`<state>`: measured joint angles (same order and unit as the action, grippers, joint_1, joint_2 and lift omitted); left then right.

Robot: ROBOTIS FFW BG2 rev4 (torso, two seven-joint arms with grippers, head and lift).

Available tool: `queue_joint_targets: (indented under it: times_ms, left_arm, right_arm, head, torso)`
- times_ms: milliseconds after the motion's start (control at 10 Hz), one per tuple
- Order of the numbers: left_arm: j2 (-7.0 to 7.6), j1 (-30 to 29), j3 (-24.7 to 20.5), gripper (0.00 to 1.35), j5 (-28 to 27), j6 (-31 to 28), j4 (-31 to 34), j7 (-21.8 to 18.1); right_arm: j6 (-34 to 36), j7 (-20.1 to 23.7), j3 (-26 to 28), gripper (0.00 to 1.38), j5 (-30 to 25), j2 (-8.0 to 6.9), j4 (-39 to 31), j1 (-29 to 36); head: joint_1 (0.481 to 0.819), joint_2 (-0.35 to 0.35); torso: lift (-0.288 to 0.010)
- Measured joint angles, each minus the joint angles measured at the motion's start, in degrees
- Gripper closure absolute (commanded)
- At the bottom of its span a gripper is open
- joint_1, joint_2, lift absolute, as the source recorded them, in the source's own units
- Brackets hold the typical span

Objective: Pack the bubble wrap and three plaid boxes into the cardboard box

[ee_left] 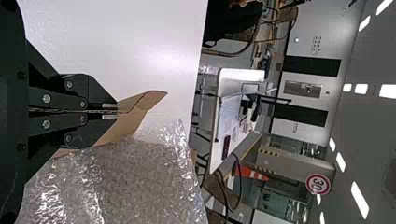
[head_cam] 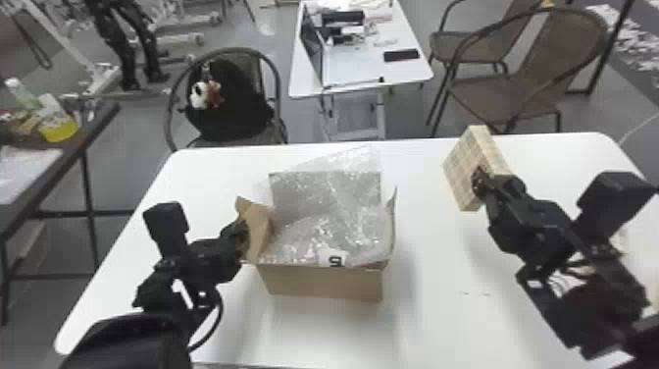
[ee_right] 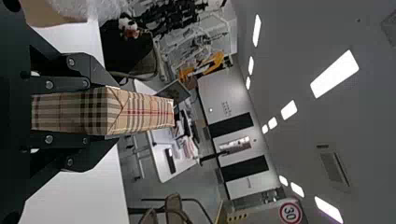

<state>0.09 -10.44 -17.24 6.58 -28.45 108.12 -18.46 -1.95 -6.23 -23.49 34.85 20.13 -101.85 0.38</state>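
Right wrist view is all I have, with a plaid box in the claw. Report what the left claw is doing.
Observer: The left claw is shut on a flap of the cardboard box.
Operator: Name that flap's side.
Observer: It's on the cardboard box's left.
Operator: Now tell me how far its opening is covered.
Observer: Bubble wrap spreads across it, from near edge to beyond the far one.

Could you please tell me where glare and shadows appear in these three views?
Head view: glints on the bubble wrap, a faint shadow on the table beside the cardboard box; left wrist view: a bright sheen on the table, sparkle on the bubble wrap; right wrist view: ceiling lights glaring white.
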Motion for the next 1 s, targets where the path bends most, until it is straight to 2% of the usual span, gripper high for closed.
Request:
queue_joint_targets:
  times_ms: [300,600,800,1000]
  left_arm:
    - [0.0,0.1,0.9,1.21,-2.4,0.3,0.9,0.0]
    - [0.0,0.6,1.7,1.21,-4.9,0.3,1.4,0.1]
    - [0.0,1.2,2.3,1.21,-5.7,0.3,1.4,0.2]
    - [0.0,1.5,2.5,1.21,-6.1,0.3,1.4,0.2]
  right_arm:
    - [8.7,2.4,1.7,1.18,3.4,0.86,-7.6,-3.5]
    - [17.6,5.6,0.3,1.18,11.1,0.91,-8.1,-8.4]
    - [25.8,9.7,-1.3,1.18,17.7,-0.63,-4.8,-12.5]
    - [34.2,13.9,-1.7,1.18,21.9,-3.62,0.7,-15.7]
  head:
    - [0.695,0.232]
    - [0.677,0.275]
    - [0.68,0.311]
    - [0.695,0.349]
  torso:
    - [-0.092]
    - [-0.092]
    - [-0.092]
    - [-0.092]
